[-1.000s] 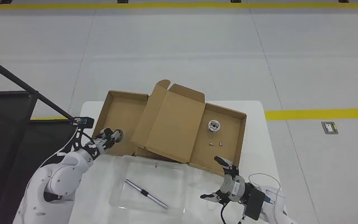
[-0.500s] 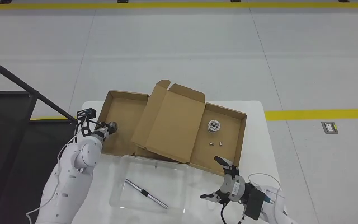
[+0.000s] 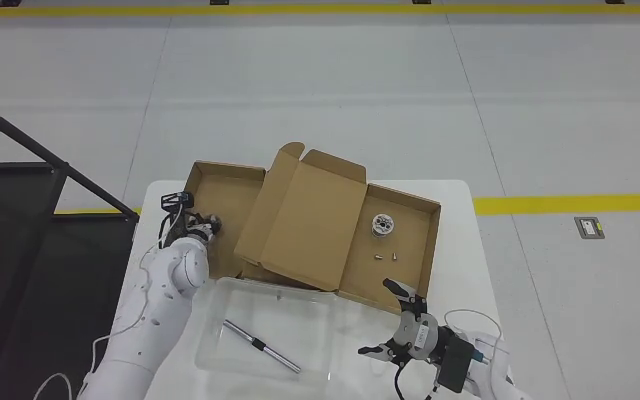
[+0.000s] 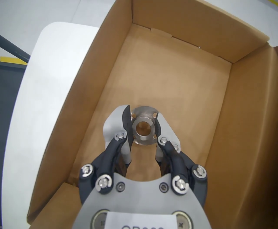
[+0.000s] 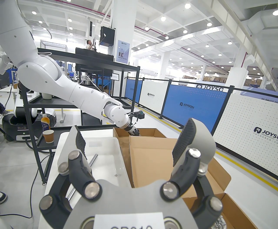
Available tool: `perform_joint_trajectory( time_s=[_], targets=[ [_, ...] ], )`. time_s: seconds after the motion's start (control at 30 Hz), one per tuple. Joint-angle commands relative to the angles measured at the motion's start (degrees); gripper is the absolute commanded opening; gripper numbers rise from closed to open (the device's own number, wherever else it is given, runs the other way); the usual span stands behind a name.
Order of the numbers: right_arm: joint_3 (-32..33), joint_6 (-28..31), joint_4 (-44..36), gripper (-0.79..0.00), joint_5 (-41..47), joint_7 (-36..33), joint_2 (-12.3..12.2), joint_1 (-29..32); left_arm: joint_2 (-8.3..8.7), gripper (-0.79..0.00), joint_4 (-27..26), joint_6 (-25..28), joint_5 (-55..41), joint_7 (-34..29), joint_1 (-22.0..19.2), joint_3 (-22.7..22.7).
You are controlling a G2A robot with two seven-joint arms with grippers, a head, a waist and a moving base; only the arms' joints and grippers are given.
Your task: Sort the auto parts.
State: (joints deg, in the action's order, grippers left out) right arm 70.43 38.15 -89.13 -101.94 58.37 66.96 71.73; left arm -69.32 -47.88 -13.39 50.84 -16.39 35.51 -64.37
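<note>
The flanged hub (image 4: 143,128) is dull grey machined metal; the box (image 4: 173,82) is matt brown cardboard. The left claw (image 4: 142,121) has ribbed black pads (image 4: 126,123) on satin metal fingers (image 4: 110,128); the bin (image 3: 300,325) is clear glossy plastic.

Rows of ceiling lamps (image 5: 187,5) far above my right gripper (image 5: 133,128) shine bright and even. The walls of the box (image 4: 195,28) around my left gripper (image 4: 142,121) are straight.

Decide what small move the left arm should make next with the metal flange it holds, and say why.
Probably lower it a little and open. The left gripper is shut on the metal flange over the floor of the cardboard box compartment, well inside its walls, so releasing there looks safe; its height above the floor is unclear.
</note>
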Motion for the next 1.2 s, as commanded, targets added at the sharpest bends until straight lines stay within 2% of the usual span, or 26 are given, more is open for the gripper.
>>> perform_joint_trajectory(
  time_s=[0.0,0.1,0.17,0.27,0.4,0.5,0.63,0.8,0.87,0.97,1.17],
  targets=[
    [0.00,0.05,0.00,0.000,-0.01,0.01,0.00,0.00,-0.35,-0.560,1.04,-0.04,0.15,0.44,-0.54,0.41],
    [0.00,0.05,0.00,0.000,-0.01,0.01,0.00,0.00,-0.75,-0.348,2.04,-0.08,0.45,0.52,-1.13,0.76],
    [0.00,0.05,0.00,0.000,-0.01,0.01,0.00,0.00,-0.90,-0.114,2.10,-0.20,0.63,0.39,-1.34,0.71],
    [0.00,0.05,0.00,0.000,-0.01,0.01,0.00,0.00,-0.84,-0.012,0.64,0.20,0.61,0.53,-1.12,-0.10],
    [0.00,0.05,0.00,0.000,-0.01,0.01,0.00,0.00,-0.08,-0.003,-5.39,0.78,1.38,1.00,1.11,-2.53],
    [0.00,0.05,0.00,0.000,-0.01,0.01,0.00,0.00,1.05,-0.006,-13.91,1.79,2.61,0.02,4.97,-5.53],
    [0.00,0.05,0.00,0.000,-0.01,0.01,0.00,0.00,2.93,-0.062,-29.65,4.33,5.53,-2.80,13.59,-10.73],
    [0.00,0.05,0.00,0.000,-0.01,0.01,0.00,0.00,4.86,-0.086,-50.82,9.91,11.36,-6.59,27.51,-16.26],
    [0.00,0.05,0.00,0.000,-0.01,0.01,0.00,0.00,5.52,-0.074,-57.25,13.95,13.88,-8.25,32.53,-18.20],
    [0.00,0.05,0.00,0.000,-0.01,0.01,0.00,0.00,6.42,-0.015,-63.75,22.03,15.90,-11.06,38.04,-20.94],
    [0.00,0.05,0.00,0.000,-0.01,0.01,0.00,0.00,8.19,0.000,-70.69,42.59,15.81,-19.50,43.66,-25.77]
  ],
)
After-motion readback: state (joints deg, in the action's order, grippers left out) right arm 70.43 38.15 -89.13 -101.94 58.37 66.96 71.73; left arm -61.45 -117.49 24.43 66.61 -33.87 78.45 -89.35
